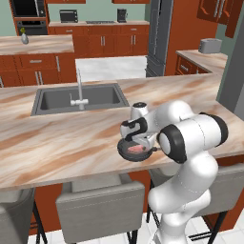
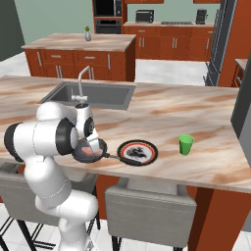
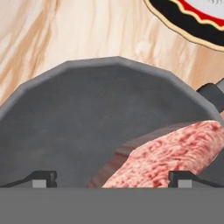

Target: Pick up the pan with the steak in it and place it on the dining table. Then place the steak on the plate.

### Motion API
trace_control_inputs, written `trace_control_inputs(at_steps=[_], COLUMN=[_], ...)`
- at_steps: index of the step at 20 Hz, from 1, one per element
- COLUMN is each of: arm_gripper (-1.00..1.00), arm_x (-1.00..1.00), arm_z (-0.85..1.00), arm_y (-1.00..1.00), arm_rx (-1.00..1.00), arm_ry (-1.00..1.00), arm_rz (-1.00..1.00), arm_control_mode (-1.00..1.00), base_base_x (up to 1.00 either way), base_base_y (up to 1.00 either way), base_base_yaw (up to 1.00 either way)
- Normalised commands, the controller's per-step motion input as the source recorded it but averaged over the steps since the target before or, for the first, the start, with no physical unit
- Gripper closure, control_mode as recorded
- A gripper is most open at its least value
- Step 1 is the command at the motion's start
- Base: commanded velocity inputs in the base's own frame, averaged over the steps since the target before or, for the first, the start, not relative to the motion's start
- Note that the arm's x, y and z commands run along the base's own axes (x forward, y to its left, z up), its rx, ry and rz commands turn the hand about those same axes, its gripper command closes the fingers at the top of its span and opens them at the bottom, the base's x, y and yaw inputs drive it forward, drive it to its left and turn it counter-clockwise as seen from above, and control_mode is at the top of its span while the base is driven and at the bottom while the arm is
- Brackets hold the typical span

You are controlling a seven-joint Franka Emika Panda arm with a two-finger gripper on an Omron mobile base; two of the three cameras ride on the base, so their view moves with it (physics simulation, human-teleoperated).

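The pan (image 2: 93,153) is a small dark grey frying pan standing on the marble dining table (image 1: 57,143) near its front edge, with its thin handle (image 2: 112,157) pointing toward the plate (image 2: 138,152). In it lies the steak (image 3: 175,153), pinkish red and marbled. My gripper (image 3: 111,177) hangs open just above the pan (image 3: 87,113), one fingertip (image 3: 181,177) in front of the steak and nothing gripped. The plate (image 3: 192,17), pale in the middle with a red ring and a black rim, sits right beside the pan. From the left base view the hand (image 1: 136,129) covers the far side of the pan (image 1: 136,152).
A green cup (image 2: 186,144) stands on the table to the right of the plate. A sink (image 1: 78,97) with a faucet (image 1: 79,90) is set into the table farther back. Grey stools (image 1: 100,200) line the near edge under the table.
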Motion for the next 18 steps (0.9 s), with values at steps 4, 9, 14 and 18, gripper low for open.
trace_control_inputs(at_steps=[4, 9, 14, 18], arm_gripper=[-1.00, -1.00, -1.00, -1.00], arm_x=[-0.15, -0.06, -0.11, 0.00], arm_z=[0.21, -0.02, -0.08, 0.00], arm_y=[-0.05, -0.02, -0.03, 0.00], arm_rx=[0.06, 0.00, 0.00, 0.00], arm_ry=[0.00, 0.00, 0.00, 0.00], arm_rz=[-0.04, 0.00, 0.00, 0.00], arm_control_mode=[-1.00, -1.00, -1.00, -1.00], base_base_x=[0.00, 0.00, 0.00, 0.00], base_base_y=[0.00, 0.00, 0.00, 0.00], base_base_yaw=[0.00, 0.00, 0.00, 0.00])
